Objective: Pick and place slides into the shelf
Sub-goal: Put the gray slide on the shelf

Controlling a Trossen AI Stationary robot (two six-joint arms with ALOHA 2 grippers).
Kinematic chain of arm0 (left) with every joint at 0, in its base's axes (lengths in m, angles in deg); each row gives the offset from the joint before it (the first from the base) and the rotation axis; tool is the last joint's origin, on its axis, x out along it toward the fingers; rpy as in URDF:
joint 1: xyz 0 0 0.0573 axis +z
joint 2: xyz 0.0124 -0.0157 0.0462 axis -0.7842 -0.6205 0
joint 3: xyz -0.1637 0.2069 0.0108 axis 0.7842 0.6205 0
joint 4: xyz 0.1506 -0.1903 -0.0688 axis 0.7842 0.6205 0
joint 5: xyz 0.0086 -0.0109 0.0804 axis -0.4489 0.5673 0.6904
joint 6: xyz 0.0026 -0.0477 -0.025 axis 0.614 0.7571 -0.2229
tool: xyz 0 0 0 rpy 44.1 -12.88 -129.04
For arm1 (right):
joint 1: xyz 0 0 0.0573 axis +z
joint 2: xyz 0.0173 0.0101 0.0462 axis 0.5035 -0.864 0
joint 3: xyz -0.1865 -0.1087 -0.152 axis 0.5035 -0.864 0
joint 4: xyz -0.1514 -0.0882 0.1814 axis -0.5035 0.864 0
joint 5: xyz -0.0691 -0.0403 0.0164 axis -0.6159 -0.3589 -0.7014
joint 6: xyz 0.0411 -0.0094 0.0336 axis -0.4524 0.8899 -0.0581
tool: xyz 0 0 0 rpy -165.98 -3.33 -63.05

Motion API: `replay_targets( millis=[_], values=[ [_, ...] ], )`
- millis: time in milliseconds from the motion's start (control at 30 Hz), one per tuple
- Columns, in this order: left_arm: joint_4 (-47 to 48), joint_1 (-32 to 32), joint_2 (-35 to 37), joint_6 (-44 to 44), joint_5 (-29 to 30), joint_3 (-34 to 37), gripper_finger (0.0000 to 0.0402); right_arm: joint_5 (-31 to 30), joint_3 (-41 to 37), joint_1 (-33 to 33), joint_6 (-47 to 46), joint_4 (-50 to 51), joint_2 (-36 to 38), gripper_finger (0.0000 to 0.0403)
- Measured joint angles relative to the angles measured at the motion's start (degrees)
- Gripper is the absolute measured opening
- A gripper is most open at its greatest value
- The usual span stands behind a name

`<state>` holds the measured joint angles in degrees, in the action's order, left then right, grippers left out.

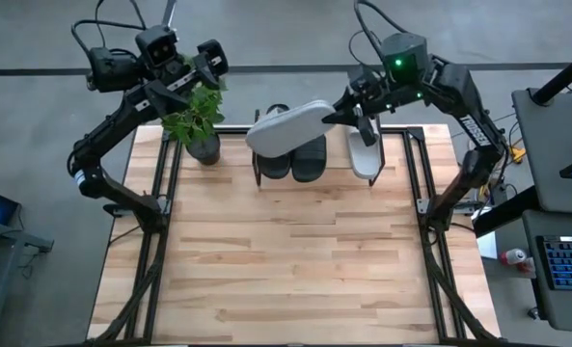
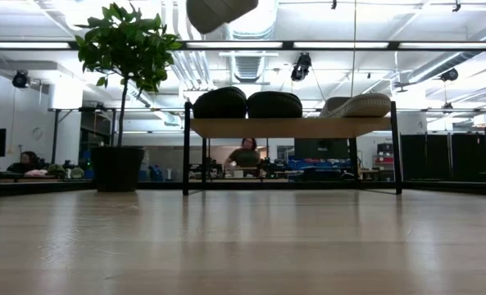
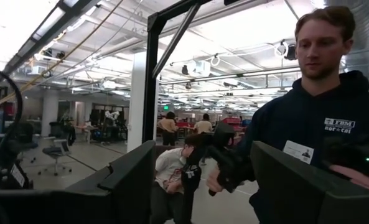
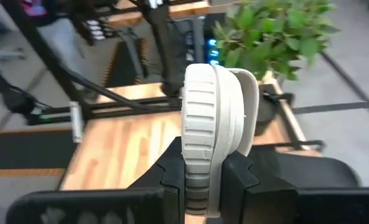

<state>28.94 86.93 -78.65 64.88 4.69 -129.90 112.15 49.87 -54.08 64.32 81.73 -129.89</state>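
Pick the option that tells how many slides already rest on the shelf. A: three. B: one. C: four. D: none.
A: two black slides and one pale slide lie on the shelf, while the right gripper holds the fourth slide in the air.

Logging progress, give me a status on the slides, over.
Right gripper shut on pale grey-white slide sandal, held above low wooden-topped shelf. Left gripper open, parked over leafy potted plant. Two black slides, one pale slide shelved.

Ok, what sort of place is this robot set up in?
Probably an open-plan lab or workshop: exposed ceiling ducts, rows of desks with people seated behind the shelf, and a keyboard beside the wooden table.
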Motion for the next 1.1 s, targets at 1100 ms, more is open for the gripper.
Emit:
replay_targets(
  millis=[1100],
  values=[
    [-0.02, 0.00, -0.17, 0.04, -0.99, 1.07, 0.0248, -63.95, -0.15, 15.54, 9.64, 16.21, 0.31, 0.0045]
  ],
)
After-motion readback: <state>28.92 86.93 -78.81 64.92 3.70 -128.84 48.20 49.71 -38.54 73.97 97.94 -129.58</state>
